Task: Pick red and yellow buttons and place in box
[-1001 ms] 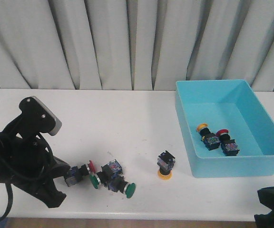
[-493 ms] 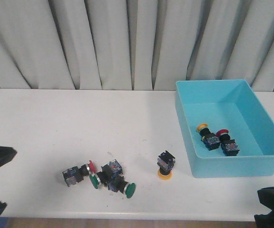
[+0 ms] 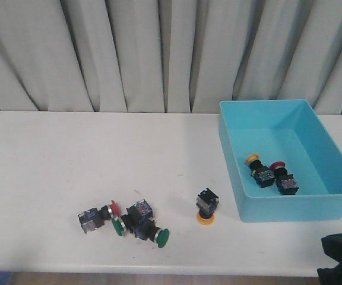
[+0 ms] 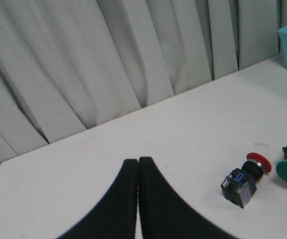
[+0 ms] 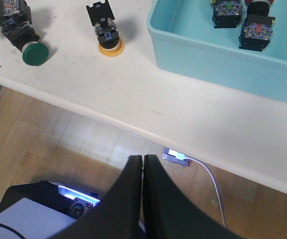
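The turquoise box (image 3: 233, 178) stands at the right and holds a yellow button (image 3: 253, 160) and a red button (image 3: 278, 165). A yellow button (image 3: 206, 218) stands cap down on the table just left of the box. A red button (image 3: 113, 208) lies on its side at the front left, beside two green switches (image 3: 161, 237). My left gripper (image 4: 138, 161) is shut and empty, well above the table, apart from the red button (image 4: 258, 161). My right gripper (image 5: 142, 158) is shut and empty, higher than the table top and out past its front edge. The right wrist view shows the yellow button (image 5: 111, 48) and the box (image 5: 218, 52).
Part of my right arm (image 3: 340, 261) shows at the front right corner; my left arm is out of the front view. A grey curtain hangs behind the table. Wooden floor, a cable (image 5: 211, 179) and a lit device (image 5: 76, 204) lie under the table edge.
My left arm has pulled back from the button cluster toward the front left and left the front view. The red button stays where it lay. The right arm has not moved.
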